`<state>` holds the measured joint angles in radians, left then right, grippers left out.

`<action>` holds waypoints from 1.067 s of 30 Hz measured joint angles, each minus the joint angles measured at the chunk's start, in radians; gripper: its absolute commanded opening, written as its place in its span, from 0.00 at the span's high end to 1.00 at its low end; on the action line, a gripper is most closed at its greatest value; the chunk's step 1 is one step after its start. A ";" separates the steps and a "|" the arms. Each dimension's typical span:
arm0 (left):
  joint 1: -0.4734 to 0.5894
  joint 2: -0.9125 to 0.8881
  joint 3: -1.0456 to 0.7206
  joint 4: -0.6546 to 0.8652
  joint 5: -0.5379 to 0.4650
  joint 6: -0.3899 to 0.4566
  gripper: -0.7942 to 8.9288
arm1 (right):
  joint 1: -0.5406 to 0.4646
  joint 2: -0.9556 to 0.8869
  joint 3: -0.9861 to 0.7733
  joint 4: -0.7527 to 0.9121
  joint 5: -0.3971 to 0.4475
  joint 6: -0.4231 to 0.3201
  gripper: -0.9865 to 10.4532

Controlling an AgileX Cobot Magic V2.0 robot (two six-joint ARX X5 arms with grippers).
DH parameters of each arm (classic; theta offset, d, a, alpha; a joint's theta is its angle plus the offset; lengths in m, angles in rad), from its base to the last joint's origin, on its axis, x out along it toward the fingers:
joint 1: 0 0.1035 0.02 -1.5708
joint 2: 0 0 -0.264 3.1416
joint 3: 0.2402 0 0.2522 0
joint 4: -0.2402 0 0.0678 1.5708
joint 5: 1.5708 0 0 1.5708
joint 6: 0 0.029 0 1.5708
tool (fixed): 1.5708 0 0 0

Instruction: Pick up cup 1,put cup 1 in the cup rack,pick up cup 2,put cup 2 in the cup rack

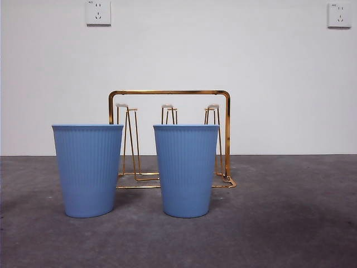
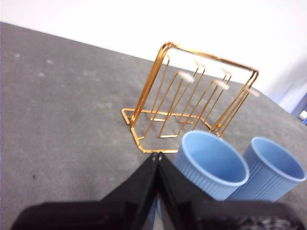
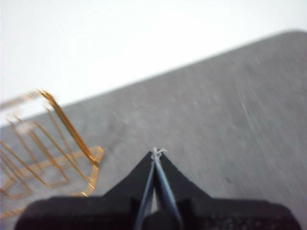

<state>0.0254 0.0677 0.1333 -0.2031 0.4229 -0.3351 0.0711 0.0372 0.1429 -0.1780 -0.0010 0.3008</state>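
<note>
The cup rack stands upright on the grey worktop, towards its back near the white wall; its gold wire frame arches over upright hairpin pegs with pale tips, and none of the pegs carries a cup. Two ribbed blue cups stand upright and open-mouthed in front of it, apart from each other: the left cup covers the rack's left front corner in the front view, and the right cup covers its middle. The left wrist view shows the same pair side by side, just beside the rack's base. The left end effector hovers above the worktop near the left cup, its two black jaws pressed together and grasping nothing. The right end effector hangs over bare worktop off to the rack's side, also clenched and empty. Two white sockets sit high on the wall.
</note>
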 measured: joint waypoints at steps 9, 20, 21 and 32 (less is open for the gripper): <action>0.000 0.103 0.214 -0.129 0.071 -0.006 0.92 | 0.000 0.232 0.282 -0.122 -0.188 -0.002 0.92; 0.000 0.308 0.575 -0.451 0.210 0.107 0.92 | 0.000 0.621 0.761 -0.564 -0.409 -0.200 0.92; 0.000 0.325 0.607 -0.487 0.212 0.123 0.92 | 0.000 0.648 0.797 -0.605 -0.420 -0.220 0.92; -0.051 0.521 0.918 -0.799 0.215 0.286 0.92 | 0.013 0.815 1.056 -0.926 -0.502 -0.403 0.92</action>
<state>-0.0254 0.5892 1.0515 -1.0019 0.6380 -0.0486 0.0837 0.8524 1.1988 -1.1038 -0.5030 -0.1024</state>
